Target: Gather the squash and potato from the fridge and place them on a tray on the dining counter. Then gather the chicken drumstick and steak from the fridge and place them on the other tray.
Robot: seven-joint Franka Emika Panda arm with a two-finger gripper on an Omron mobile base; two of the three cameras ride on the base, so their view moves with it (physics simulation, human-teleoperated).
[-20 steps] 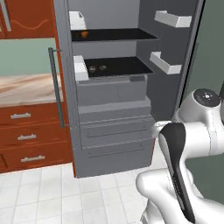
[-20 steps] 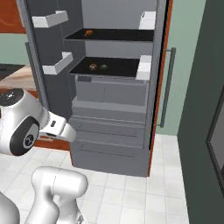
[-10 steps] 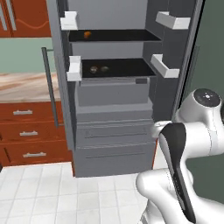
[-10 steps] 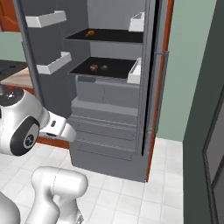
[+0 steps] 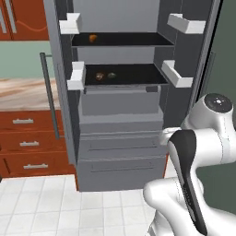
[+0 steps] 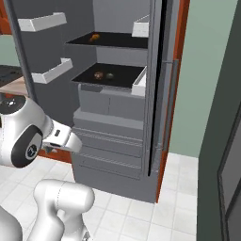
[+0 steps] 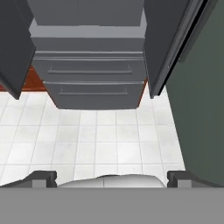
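End effector (image 7: 112, 177): fingers spread wide, nothing between them. Pointed down at the white tiled floor (image 7: 100, 144) in front of the fridge drawers (image 7: 92, 83); well short of any shelf.

Fridge (image 5: 120, 138): tall grey steel unit, both doors swung open, white door bins (image 5: 76, 76) on each side, two black shelves above, closed drawers below.

Lower black shelf (image 5: 129, 73): carries two small round lumps near its left half, side by side, just apart. Potato (image 5: 99, 76): the brownish one, on the left in the left base view. Squash (image 5: 111, 75): the dark green one, to its right. Both sit towards the front of the shelf.

Upper black shelf (image 5: 124, 39): one small orange-brown item (image 5: 93, 38) at the left; too small to identify.

Surroundings: red-brown drawer cabinet (image 5: 27, 147) under a marbled wall counter (image 5: 20, 92) to the left of the fridge.

Step in hand, as judged: the opening one, approaching the fridge for the first vegetable. Nothing gathered yet.

Next move calls for: raising the arm from its folded, low pose to the height of the lower shelf, reaching in between the open doors, and centring the spread fingers over the squash or potato without nudging its neighbour or clipping the door bins.
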